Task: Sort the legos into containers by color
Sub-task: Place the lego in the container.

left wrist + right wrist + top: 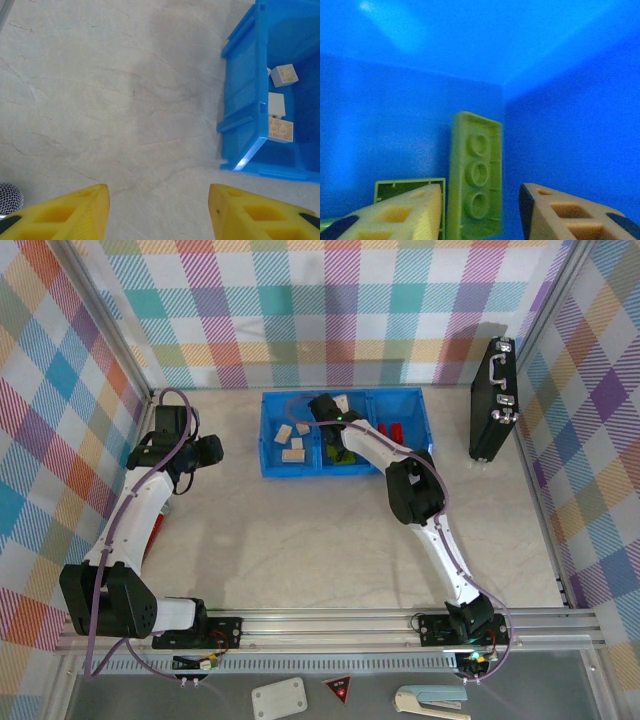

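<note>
The blue tray [266,440] sits at the back of the table, with tan legos [292,445] in its left compartment, green ones [345,455] in the middle and red ones [392,429] on the right. My right gripper [335,430] is down in the middle compartment. In the right wrist view it [481,215] is open, and a long green lego [476,175] lies upside down between the fingers, clear of both, on the tray's floor. Another green lego [405,186] lies behind the left finger. My left gripper [159,210] hovers open and empty over bare table, left of the tray [245,100].
A black latched case [492,400] stands upright against the right wall. A red stick [155,530] lies partly under the left arm. Four tan legos [284,75] [280,129] lie in the tray's nearest compartment. Plaid walls close in three sides.
</note>
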Action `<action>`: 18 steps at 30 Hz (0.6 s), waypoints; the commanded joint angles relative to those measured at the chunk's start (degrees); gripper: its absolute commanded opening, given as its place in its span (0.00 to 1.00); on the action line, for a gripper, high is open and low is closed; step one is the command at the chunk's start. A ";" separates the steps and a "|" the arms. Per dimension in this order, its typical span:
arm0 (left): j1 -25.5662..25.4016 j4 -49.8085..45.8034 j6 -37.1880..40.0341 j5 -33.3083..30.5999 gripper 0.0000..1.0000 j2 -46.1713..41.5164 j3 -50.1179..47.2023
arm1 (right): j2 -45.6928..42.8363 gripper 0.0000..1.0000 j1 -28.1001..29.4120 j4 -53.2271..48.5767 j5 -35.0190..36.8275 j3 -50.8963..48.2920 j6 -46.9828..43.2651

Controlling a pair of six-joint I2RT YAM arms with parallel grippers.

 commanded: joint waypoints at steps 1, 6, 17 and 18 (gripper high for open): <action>0.78 -0.02 -0.20 0.88 0.55 0.29 0.65 | -3.83 0.51 -0.67 0.32 1.98 -0.77 -0.35; 0.81 0.02 -0.11 0.39 0.55 0.28 0.57 | -5.48 0.56 -0.58 0.11 1.82 -0.83 -0.38; 0.77 1.15 -0.17 0.83 0.55 -1.79 -0.40 | -16.38 0.57 -0.65 -5.92 -4.48 -6.78 2.05; 0.75 1.25 -0.21 0.91 0.55 -1.95 -0.48 | -17.77 0.57 -0.65 -6.16 -5.54 -8.03 2.27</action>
